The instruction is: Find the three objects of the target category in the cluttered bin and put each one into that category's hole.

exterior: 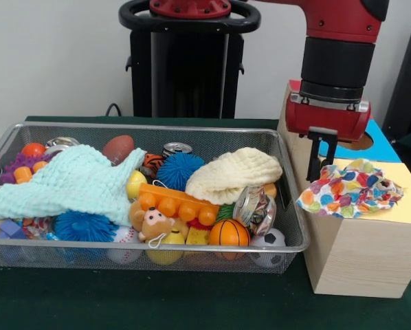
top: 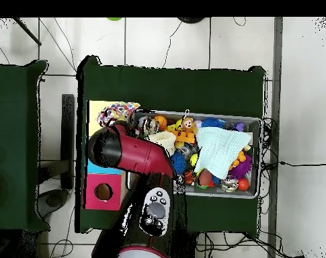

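Pale box [exterior: 357,254]: printed cloth [exterior: 350,188] covers hole (unseen).

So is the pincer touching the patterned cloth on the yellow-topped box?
Cannot tell: in the front view the pincer overlaps the patterned cloth edge, and the overhead view hides it.

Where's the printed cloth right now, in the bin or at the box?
In the front view, the printed cloth lies on top of the pale wooden box, right of the wire bin, just below the gripper.

You've got a green table [exterior: 192,302] carrying the wire basket [exterior: 150,258], with wooden box [exterior: 360,258] just beside.
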### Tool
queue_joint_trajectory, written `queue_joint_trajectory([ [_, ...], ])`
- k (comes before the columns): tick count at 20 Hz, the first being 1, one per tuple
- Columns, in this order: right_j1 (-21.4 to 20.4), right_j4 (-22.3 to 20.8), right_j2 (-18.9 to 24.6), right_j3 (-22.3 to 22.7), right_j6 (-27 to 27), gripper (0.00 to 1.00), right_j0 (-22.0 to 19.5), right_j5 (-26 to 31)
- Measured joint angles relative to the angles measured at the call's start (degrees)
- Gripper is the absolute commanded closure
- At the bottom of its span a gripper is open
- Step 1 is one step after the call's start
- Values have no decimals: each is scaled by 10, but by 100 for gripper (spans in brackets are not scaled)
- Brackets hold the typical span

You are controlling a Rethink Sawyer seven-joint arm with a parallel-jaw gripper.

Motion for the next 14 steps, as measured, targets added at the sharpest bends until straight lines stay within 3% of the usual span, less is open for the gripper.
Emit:
queue_joint_trajectory([
  [14,-3,-1,-1,6,0,100,4,-24],
])
